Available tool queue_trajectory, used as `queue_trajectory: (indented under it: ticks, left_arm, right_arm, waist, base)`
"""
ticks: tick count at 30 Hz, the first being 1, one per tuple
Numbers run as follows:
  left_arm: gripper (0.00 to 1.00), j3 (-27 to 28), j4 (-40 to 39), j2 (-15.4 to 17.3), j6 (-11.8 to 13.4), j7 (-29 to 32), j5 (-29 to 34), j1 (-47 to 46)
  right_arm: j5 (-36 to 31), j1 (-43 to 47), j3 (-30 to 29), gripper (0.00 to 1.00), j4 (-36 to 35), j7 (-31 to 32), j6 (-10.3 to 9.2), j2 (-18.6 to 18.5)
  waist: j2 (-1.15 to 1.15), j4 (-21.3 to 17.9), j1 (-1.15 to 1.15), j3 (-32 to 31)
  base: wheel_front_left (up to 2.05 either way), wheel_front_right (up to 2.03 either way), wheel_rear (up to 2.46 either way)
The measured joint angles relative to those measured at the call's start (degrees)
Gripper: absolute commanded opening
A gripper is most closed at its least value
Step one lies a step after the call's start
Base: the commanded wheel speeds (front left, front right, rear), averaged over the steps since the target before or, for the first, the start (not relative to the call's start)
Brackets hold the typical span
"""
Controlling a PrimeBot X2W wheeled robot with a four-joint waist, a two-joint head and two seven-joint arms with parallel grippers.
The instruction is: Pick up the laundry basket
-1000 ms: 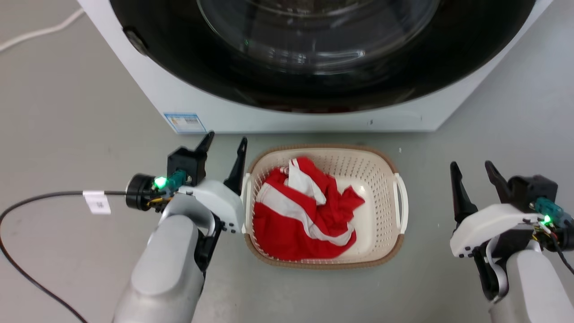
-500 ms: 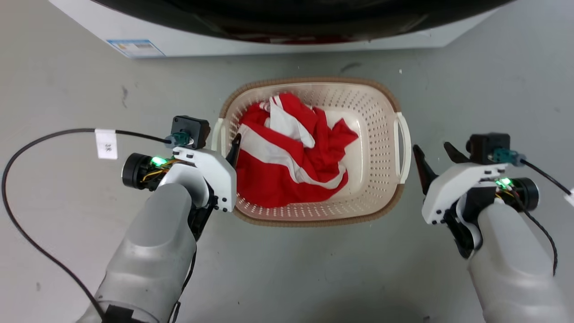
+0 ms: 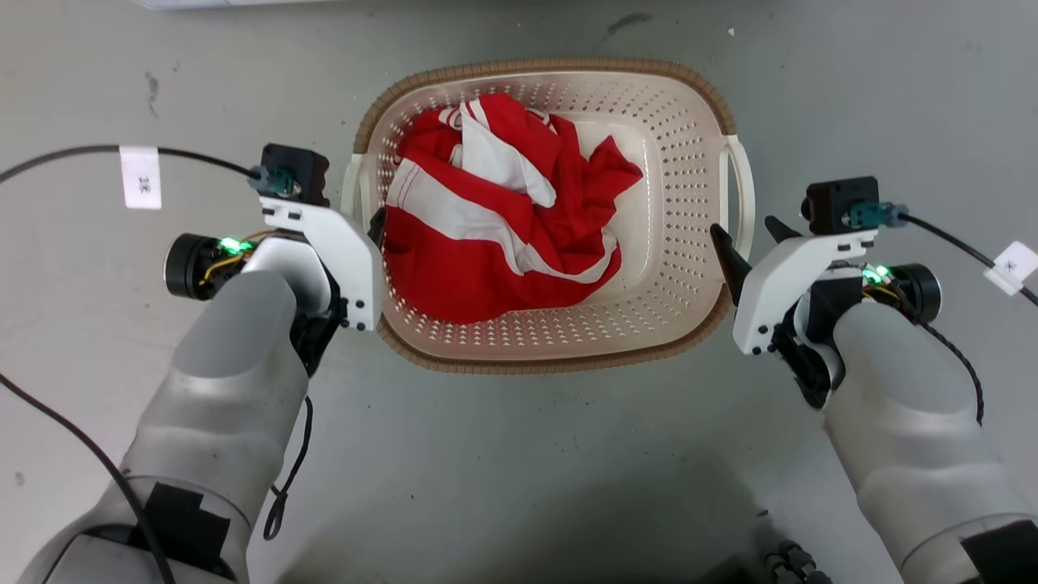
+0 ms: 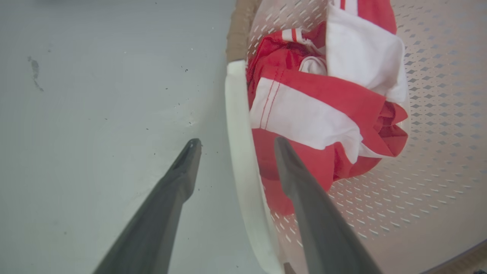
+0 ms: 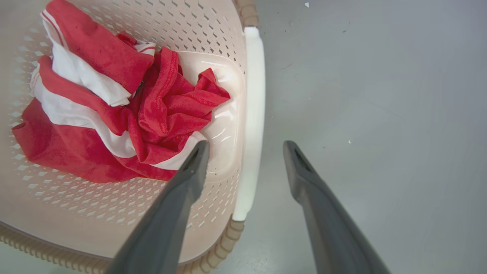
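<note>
**Flanked on both sides, nothing clamped**

The laundry basket (image 3: 685, 243) sits on the smooth grey floor (image 3: 519, 454) between my arms. It is 1 cream plastic oval tub with walls dotted with small holes, a brown woven-look rim and 2 white loop handles. 1 crumpled red-and-white striped garment (image 3: 503, 219) lies inside, heaped toward my left.

My left gripper (image 4: 236, 141) is spread open, its 2 dark tapered fingers astride the left handle (image 4: 236, 106), the inner one over the cloth. My right gripper (image 5: 246, 144) is likewise spread, astride the right handle (image 5: 254, 95). Whether any finger touches plastic, I cannot tell.

2 black cables trail from my wrists, each carrying 1 white tag (image 3: 139, 176).
</note>
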Motion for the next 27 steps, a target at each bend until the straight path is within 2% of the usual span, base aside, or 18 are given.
queue_trajectory:
  ticks: [8,9,10,11,12,20,27]
  left_arm:
    - [1.0,-2.4,2.6,0.3,0.0,3.2,-3.7,-3.6]
    - [1.0,-2.5,2.9,0.3,0.0,3.5,-4.3,-3.9]
    - [0.4,-2.7,3.1,0.3,0.0,4.1,-5.0,-4.2]
    - [0.4,-3.0,3.2,0.4,0.0,4.2,-5.5,-4.4]
    - [0.0,-3.5,3.2,0.3,0.0,4.7,-5.9,-4.5]
    - [0.0,-6.1,3.2,0.0,-0.1,5.4,-10.3,-3.9]
    - [0.0,-8.2,3.7,-0.6,0.0,8.6,-14.8,-0.9]
  right_arm:
    - [4.0,-5.7,3.2,1.0,5.7,-0.4,0.0,0.3]
    - [4.5,-6.1,3.6,0.4,6.2,-0.4,0.0,0.3]
    - [5.3,-6.5,4.1,0.0,6.5,-0.4,0.0,0.3]
    - [5.9,-6.8,4.7,0.0,6.8,-0.1,0.0,0.4]
    - [6.4,-7.1,5.2,0.0,7.0,-0.1,0.0,0.5]
    - [11.0,-7.2,9.6,0.0,8.3,0.7,-0.03,0.2]
    - [16.5,-4.2,13.8,0.0,8.5,6.4,-0.11,-0.6]
  waist:
    - [0.0,0.0,0.0,2.4]
    - [0.0,0.0,0.0,2.5]
    - [0.0,0.1,0.0,2.6]
    - [0.0,0.0,0.0,2.6]
    - [0.0,0.0,0.0,2.6]
    - [0.0,0.2,0.0,0.8]
    - [0.0,0.8,-0.01,-4.5]
  base:
    - [0.0,0.0,0.0]
    - [0.0,0.0,0.0]
    - [0.0,0.0,0.0]
    - [0.0,0.0,0.0]
    - [0.0,0.0,0.0]
    - [0.0,0.0,0.0]
    - [0.0,0.0,0.0]
